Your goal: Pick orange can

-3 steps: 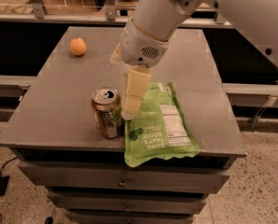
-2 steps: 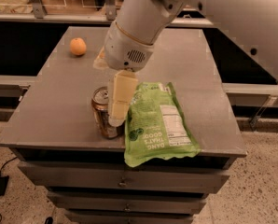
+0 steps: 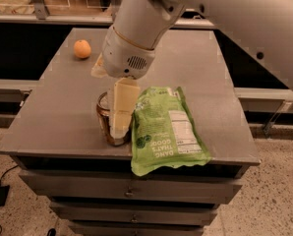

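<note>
End effector [image 3: 118, 124] low (pointing downward)

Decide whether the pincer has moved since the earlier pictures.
Yes. Judged against the stationary green bag, the pincer has shifted left, and is now down at the orange can.

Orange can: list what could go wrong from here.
1. The can stands near the front edge of the table. A sideways push from the gripper, which is down at the can, might tip it or send it off.
2. The green bag lies right beside the can and overhangs that edge. The gripper could catch the bag and drag it off.
</note>
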Motion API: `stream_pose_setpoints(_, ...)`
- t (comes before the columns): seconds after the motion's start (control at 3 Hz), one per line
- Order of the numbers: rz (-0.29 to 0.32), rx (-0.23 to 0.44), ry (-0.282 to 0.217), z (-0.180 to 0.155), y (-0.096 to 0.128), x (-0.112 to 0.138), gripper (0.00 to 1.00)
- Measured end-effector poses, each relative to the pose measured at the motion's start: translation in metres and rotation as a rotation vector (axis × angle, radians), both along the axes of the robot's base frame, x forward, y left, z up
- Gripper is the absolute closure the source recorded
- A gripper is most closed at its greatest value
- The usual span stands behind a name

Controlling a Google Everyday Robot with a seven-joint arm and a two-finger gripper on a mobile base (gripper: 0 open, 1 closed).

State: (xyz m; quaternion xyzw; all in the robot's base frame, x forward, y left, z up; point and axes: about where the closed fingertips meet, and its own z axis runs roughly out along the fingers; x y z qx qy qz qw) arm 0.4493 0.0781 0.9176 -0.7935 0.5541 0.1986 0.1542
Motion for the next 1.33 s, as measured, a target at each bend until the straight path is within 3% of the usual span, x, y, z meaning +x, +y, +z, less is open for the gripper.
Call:
stream_pose_setpoints(0.67, -0.027, -0.061, -0.042, -0.0103, -0.0164, 0.0055, 0.03)
stream_pose_setpoints(1.33, -0.024, -0.051, -0.046, -0.0099, -0.0125, 0.0052, 0.65)
